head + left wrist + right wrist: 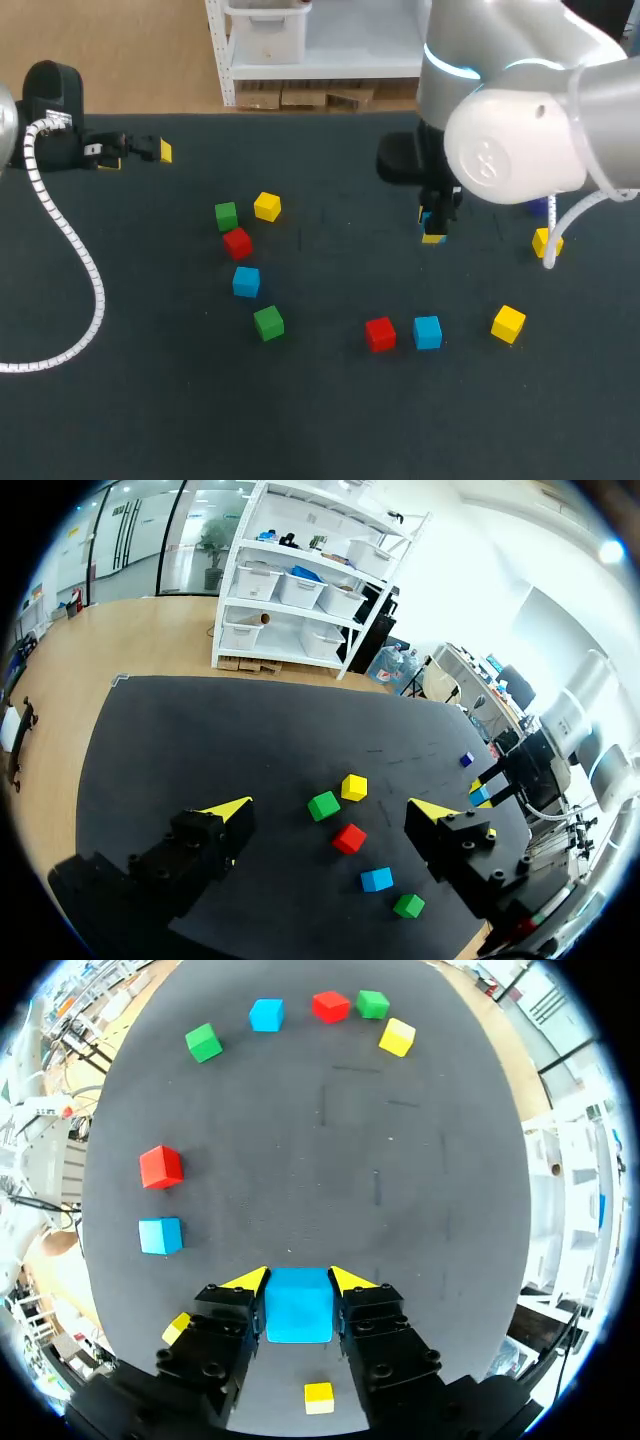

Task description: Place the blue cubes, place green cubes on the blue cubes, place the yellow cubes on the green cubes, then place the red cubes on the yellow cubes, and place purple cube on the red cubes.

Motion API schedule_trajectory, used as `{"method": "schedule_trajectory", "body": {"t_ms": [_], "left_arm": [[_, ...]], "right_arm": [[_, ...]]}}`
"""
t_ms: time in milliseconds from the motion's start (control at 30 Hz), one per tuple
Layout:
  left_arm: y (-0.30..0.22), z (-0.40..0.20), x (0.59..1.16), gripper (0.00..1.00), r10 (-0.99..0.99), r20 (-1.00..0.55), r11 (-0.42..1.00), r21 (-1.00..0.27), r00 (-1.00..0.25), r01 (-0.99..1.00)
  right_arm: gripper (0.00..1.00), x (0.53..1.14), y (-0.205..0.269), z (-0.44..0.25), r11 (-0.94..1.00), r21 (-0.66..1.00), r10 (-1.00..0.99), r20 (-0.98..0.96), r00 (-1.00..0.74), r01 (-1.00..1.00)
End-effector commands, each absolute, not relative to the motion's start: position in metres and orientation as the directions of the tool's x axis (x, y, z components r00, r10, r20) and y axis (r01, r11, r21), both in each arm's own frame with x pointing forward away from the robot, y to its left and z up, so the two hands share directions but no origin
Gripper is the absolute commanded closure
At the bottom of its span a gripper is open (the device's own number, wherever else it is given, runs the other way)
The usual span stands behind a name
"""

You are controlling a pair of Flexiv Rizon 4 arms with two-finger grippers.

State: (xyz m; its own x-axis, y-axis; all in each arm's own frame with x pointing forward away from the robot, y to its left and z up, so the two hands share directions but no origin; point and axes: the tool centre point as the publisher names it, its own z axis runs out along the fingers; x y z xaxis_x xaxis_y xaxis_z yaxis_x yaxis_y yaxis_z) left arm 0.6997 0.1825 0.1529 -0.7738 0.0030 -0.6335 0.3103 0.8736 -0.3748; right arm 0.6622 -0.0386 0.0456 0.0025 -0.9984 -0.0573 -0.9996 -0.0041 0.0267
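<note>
One blue cube (298, 1312) is pinched between the two yellow tips of the right hand (299, 1280), over the counter (330, 420) a little right of its middle. The cube does not touch the surface. To the held cube's right lies a yellow cube (545, 242), and near that is the purple cube (540, 207), partly hidden by the right arm (520, 140).

Nearer the robot than the held cube, a red cube (380, 333) and a second blue cube (427, 331) sit side by side, with a second yellow cube (508, 323) off to their right.

Well to the held cube's left is a loose cluster: a green cube (226, 215), a third yellow cube (267, 206), a second red cube (237, 242), a third blue cube (246, 281) and a second green cube (268, 322).

Far left of the held cube, the left hand (332, 810) is spread and holds nothing.
</note>
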Motion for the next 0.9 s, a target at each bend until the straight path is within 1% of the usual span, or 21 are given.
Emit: {"method": "schedule_trajectory", "body": {"t_ms": [33, 267, 567, 900], "left_arm": [[0.184, 0.151, 0.7, 0.0, 0.002, -0.639, 0.868, -0.38, -0.769, 0.318], [0.184, 0.151, 0.7, 0.0, 0.002, -0.639, 0.868, -0.38, -0.769, 0.318], [0.184, 0.151, 0.7, 0.0, 0.002, -0.639, 0.868, -0.38, -0.769, 0.318], [0.184, 0.151, 0.7, 0.0, 0.002, -0.639, 0.868, -0.38, -0.769, 0.318]], "right_arm": [[1.0, 0.664, -0.034, 0.034, -0.028, 0.06, -0.998, -0.049, 0.025, -0.998], [1.0, 0.668, -0.031, 0.012, -0.016, 0.059, -1.0, -0.012, 0.015, -0.998], [1.0, 0.684, -0.027, -0.005, 0.069, 0.063, -0.997, -0.019, -0.07, -0.996], [1.0, 0.683, -0.029, -0.012, 0.065, 0.058, -0.998, -0.011, -0.066, -0.996]]}}
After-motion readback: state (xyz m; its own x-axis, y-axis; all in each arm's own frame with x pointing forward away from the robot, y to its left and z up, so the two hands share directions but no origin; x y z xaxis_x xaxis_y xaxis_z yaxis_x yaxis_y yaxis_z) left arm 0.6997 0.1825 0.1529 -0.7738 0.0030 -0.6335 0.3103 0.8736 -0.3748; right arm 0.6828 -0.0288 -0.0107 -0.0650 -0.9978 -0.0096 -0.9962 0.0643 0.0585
